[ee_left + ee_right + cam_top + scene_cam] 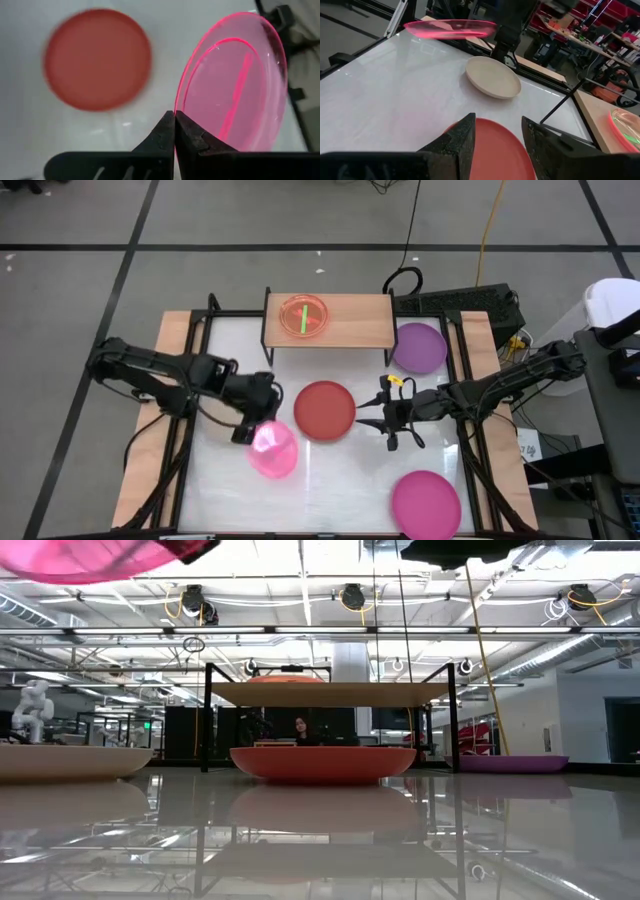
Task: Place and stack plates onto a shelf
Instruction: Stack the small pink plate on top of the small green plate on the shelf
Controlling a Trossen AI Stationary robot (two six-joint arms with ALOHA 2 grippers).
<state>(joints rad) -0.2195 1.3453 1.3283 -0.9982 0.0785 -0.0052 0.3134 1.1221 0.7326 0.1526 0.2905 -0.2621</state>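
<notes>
One plate is airborne: the pink plate [272, 448], pinched by its rim in the left gripper [243, 430], jaws clamped on it. The left wrist view shows the fingertips meeting on the rim, and the right wrist view shows the plate roughly flat, well clear of the table [330, 480].

Key relation: the shelf [360, 320] lies toward the far edge of the table from the held plate, offset toward the right arm's side. The left arm is nearer to it than the right. The shelf's long axis runs across the table, left to right. One small clear orange plate [304, 316] with a green streak already sits on the shelf's left half; the right half is bare board.

Judgement: next move is carry up and over the shelf edge, then lower either onto the orange plate or beside it. Pink looks about the same size, so stacking seems feasible.

Right gripper [385, 415] hovers just beside the red plate [324, 410] at table centre, jaws apart.

Other plates on the table: purple plate [418, 346] just right of the shelf, magenta plate [426, 502] near front right, beige plate [493, 76] on the left side, hidden under the left arm from above. Table is white and glossy.

Room: open lab with ceiling trusses; a person shows far behind the shelf in the low view.
</notes>
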